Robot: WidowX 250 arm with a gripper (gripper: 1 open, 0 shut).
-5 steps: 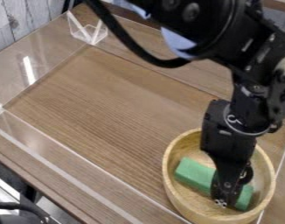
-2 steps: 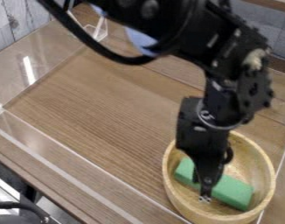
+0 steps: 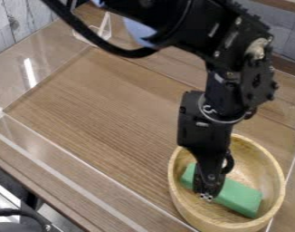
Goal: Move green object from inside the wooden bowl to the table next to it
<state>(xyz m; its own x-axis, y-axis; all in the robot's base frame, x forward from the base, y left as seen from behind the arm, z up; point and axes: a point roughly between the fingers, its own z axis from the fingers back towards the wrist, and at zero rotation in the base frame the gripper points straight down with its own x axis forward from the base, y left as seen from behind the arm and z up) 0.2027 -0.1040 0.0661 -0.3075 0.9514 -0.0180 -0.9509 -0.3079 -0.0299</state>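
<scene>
a black robot arm [image 3: 223, 72] reaches down from the top of the view into a round, shallow, light tan wooden bowl [image 3: 273, 168] with a thick rim, which stands at the lower right of a brown wood-grain tabletop [image 3: 101, 109]. low clear acrylic walls [image 3: 35, 145] run along the edges of the tabletop.

the flat rectangular mint-green block [image 3: 238, 195] lies inside the bowl, on its bottom, toward the side nearest to the camera. its long side runs slanted from the upper left to the lower right. the left-middle part of the block is hidden behind the gripper, so only the left end and the right part are seen.

the black gripper [image 3: 208, 188] points downward into the bowl, with its tips at the left-middle part of the green block. the fingers are dark and narrow here, and the gap between them is not clear in the picture, so i cannot tell if the jaws are spread or closed, or if they touch the block. the block rests in the bowl and is not lifted.
</scene>
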